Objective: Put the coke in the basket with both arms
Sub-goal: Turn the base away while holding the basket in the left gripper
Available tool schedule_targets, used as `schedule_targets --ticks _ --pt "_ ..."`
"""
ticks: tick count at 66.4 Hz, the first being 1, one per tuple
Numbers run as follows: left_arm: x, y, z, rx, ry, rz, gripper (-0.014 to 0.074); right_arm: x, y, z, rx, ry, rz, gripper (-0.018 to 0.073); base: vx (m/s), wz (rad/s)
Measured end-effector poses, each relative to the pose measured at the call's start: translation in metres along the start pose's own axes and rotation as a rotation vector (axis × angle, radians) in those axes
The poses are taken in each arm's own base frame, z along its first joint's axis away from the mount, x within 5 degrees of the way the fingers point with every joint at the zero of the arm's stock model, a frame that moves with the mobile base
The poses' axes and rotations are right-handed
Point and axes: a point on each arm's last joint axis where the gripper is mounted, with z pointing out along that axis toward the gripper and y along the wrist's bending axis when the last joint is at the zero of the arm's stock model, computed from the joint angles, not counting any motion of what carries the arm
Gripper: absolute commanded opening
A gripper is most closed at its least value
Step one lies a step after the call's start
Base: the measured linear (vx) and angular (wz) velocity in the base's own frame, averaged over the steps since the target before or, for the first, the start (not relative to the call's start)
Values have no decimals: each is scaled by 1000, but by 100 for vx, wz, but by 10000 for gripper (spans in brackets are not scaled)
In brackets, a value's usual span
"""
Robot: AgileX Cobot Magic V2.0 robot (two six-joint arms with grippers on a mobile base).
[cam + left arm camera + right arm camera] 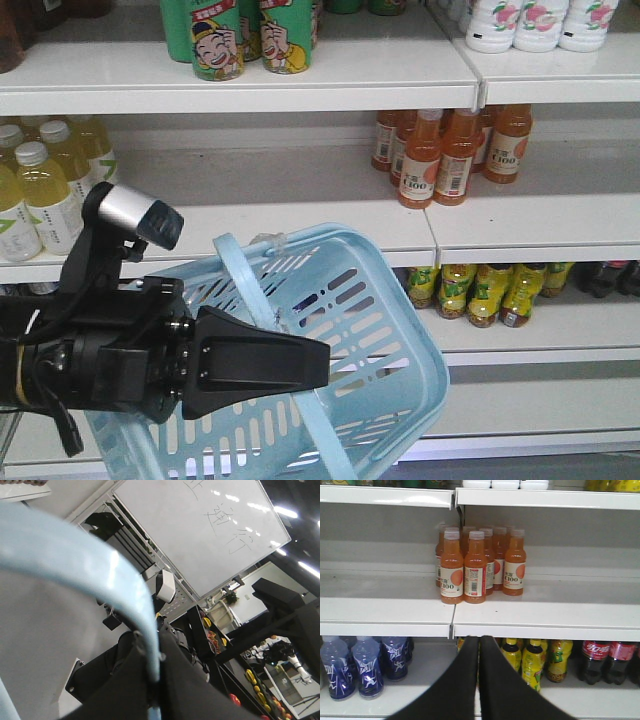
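Observation:
My left gripper (318, 364) is shut on the flat handle strap (245, 285) of the light blue basket (400, 290), which hangs tilted in front of the shelves. In the left wrist view the strap (75, 560) runs down between the closed left gripper (153, 652). Several coke bottles (592, 661) with red wraps stand on the lower shelf at the far right. They also show as dark bottles (610, 278) in the front view. My right gripper (479, 641) is shut and empty, pointing at the shelf edge left of the coke.
Orange-juice bottles (475, 567) stand on the middle shelf (520, 617). Yellow drink bottles (535, 665) sit directly left of the coke. Blue bottles (365, 667) are at the lower left. Green cans (240, 35) and pale yellow bottles (45, 190) fill other shelves.

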Motion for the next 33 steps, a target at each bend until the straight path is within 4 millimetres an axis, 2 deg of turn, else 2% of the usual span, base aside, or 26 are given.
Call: schedule_targets --ticks 16,33 --pt "0 0 0 0 1 0 -8 0 0 0 0 0 0 -5 -4 -34" --pt "0 0 0 0 1 0 -8 0 0 0 0 0 0 -5 -4 -51"
